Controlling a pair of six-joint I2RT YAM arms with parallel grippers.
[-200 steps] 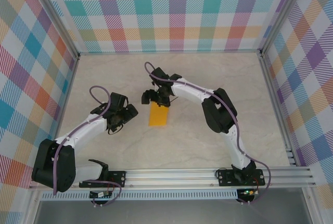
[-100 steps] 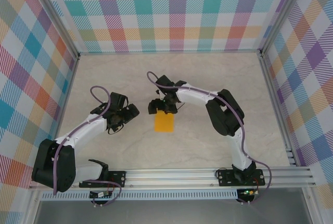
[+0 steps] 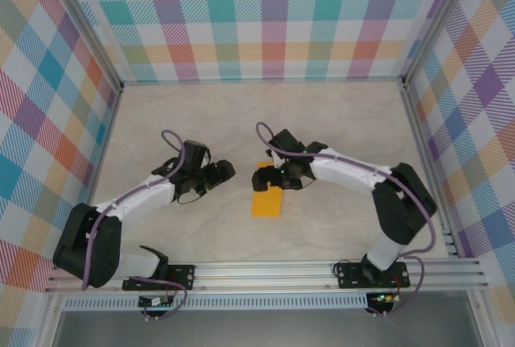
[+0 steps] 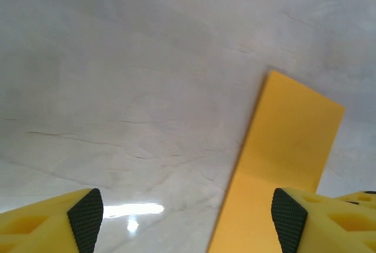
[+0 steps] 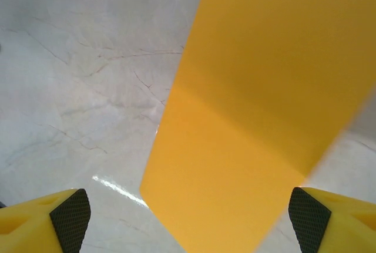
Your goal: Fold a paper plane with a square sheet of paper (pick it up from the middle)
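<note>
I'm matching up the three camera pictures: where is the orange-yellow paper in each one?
Top external: the paper lies mid-table, slightly below picture centre.
Left wrist: the paper is at lower right, rising from the bottom edge.
Right wrist: the paper spans centre to upper right.
Shared landmark: the pale marbled table beneath it.

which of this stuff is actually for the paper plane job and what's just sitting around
For the job: orange-yellow paper, folded into a strip; left end effector; right end effector.
Just surroundings: table; plaid walls; metal rail at the near edge.
</note>
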